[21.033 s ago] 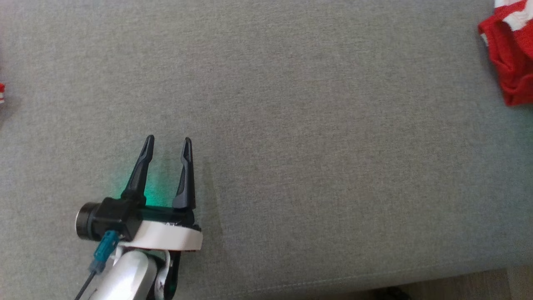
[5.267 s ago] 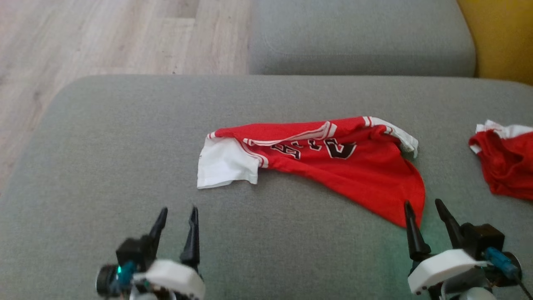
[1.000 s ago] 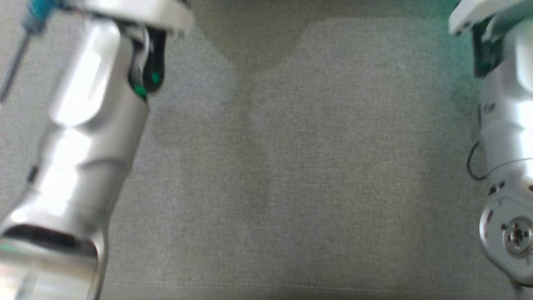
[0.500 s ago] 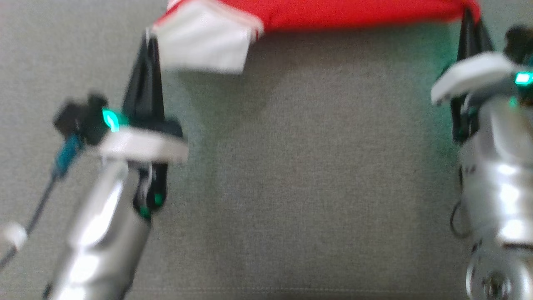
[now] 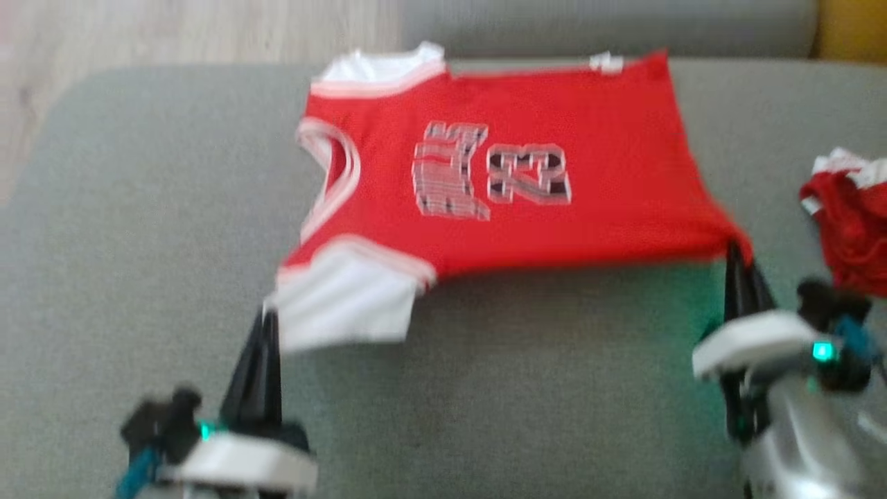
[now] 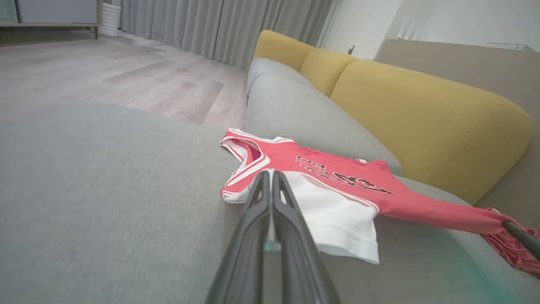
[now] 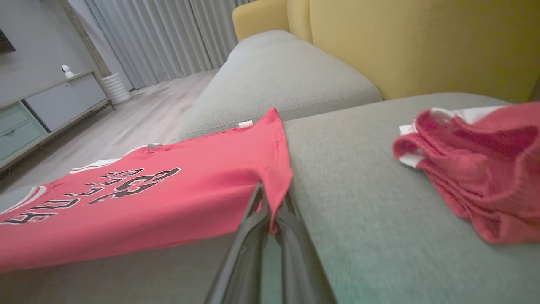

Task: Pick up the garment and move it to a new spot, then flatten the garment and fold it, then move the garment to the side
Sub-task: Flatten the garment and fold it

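- The red garment lies spread, print up, on the grey sofa cushion, with its near edge raised.
- The left gripper, fingers pressed together, pinches its white near corner.
- The right gripper pinches its red near corner.
- A crumpled red cloth lies near the right gripper, apart from the garment.

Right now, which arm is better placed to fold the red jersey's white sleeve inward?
Left, most likely. The left gripper is shut on the white sleeve of the red basketball jersey; the right gripper pinches the jersey's other end.
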`<state>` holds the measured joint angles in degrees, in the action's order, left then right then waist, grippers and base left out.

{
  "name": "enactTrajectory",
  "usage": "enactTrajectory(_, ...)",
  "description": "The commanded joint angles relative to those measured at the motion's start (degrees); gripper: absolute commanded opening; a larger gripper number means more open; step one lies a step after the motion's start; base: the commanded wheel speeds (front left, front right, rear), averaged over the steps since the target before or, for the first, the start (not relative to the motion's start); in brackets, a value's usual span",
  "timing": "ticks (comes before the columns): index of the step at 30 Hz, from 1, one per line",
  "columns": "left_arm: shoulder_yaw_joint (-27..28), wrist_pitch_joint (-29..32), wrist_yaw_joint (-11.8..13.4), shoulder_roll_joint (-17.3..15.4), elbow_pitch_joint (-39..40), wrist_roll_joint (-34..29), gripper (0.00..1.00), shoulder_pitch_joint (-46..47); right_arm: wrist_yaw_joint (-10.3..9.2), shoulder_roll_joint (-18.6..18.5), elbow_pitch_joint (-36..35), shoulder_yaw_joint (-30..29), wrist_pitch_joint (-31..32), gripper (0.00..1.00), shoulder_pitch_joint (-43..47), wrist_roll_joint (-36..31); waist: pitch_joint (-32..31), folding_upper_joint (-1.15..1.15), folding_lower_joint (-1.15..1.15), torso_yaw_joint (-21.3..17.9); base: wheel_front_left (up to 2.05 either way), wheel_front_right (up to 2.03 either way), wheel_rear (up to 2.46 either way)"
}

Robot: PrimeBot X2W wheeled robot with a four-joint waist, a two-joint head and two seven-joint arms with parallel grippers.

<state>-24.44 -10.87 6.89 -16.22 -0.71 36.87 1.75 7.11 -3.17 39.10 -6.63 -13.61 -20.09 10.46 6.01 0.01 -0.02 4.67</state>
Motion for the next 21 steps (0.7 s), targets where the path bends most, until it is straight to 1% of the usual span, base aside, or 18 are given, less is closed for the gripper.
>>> enactTrajectory(1, 1.8, 0.2, 1.1, -1.6, 3.3, 0.6, 0.00, -1.3, 0.37, 0.3, -3.2, 1.8, 0.4, 0.00, 1.6, 1.2, -3.6, -0.01, 0.02, 0.0, 0.00, 0.00, 0.00)
enactTrajectory(6, 0.9, 1.6, 3.9, -2.2, 8.7, 1.5, 0.00, -10.3, 0.37, 0.3, -10.8, 1.8, 3.4, 0.00, 12.2, 4.3, -6.2, -0.01, 0.02, 0.2, 0.00, 0.00, 0.00)
enactTrajectory(12, 0.4, 2.5, 6.2, -3.0, 13.5, 1.9, 0.00, -16.4, 0.37, 0.3, -21.8, 0.5, 8.8, 0.00, 22.8, 5.0, -6.9, -0.01, 0.02, 0.2, 0.00, 0.00, 0.00)
enactTrajectory(16, -0.2, 3.5, 6.4, -3.6, 14.0, 2.0, 0.00, -17.4, 0.37, 0.3, -26.9, 0.0, 12.8, 0.00, 26.2, 4.6, -6.8, -0.01, 0.02, 0.0, 0.00, 0.00, 0.00)
enactTrajectory(21, -1.0, 5.4, 5.1, -3.1, 11.7, 2.8, 0.00, -14.3, 0.37, 0.3, -27.8, 0.0, 17.9, 0.00, 25.5, 4.3, -6.1, -0.01, 0.02, 0.3, 0.00, 0.00, 0.00)
